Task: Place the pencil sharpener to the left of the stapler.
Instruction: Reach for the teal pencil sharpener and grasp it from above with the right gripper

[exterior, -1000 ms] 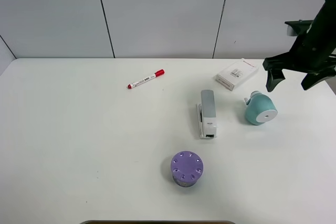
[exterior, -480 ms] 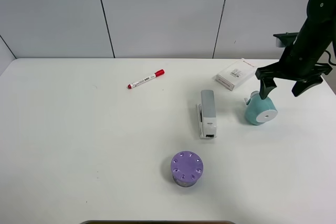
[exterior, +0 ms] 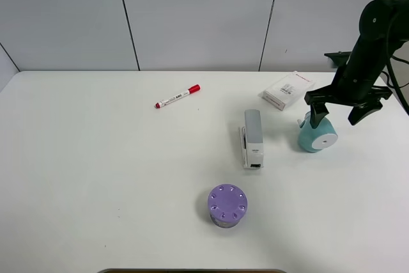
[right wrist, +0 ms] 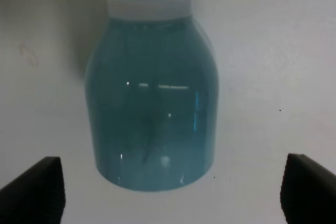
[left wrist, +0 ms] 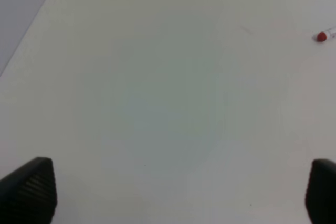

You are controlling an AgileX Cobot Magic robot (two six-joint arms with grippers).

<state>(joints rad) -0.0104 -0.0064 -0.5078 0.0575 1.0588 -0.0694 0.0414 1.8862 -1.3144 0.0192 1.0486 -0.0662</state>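
The teal pencil sharpener (exterior: 316, 135) lies on the white table, its white face toward the front, just right of the grey and white stapler (exterior: 252, 137). My right gripper (exterior: 337, 114) hangs open directly over the sharpener's back end, one finger (exterior: 317, 117) close to its crank nub. The right wrist view looks straight down on the sharpener (right wrist: 152, 93), and the right gripper (right wrist: 170, 192) has its fingertips spread wider than the body, with nothing held. My left gripper (left wrist: 176, 192) is open over bare table and is out of the high view.
A white flat box (exterior: 288, 91) lies behind the sharpener, close to the right arm. A red-capped marker (exterior: 177, 96) lies at the back centre-left, its cap (left wrist: 321, 36) showing in the left wrist view. A purple cylinder (exterior: 227, 205) stands in front of the stapler.
The right arm has swung left and down from the table's right edge to sit over the sharpener. Its jaws have spread a little wider. The objects have not moved.
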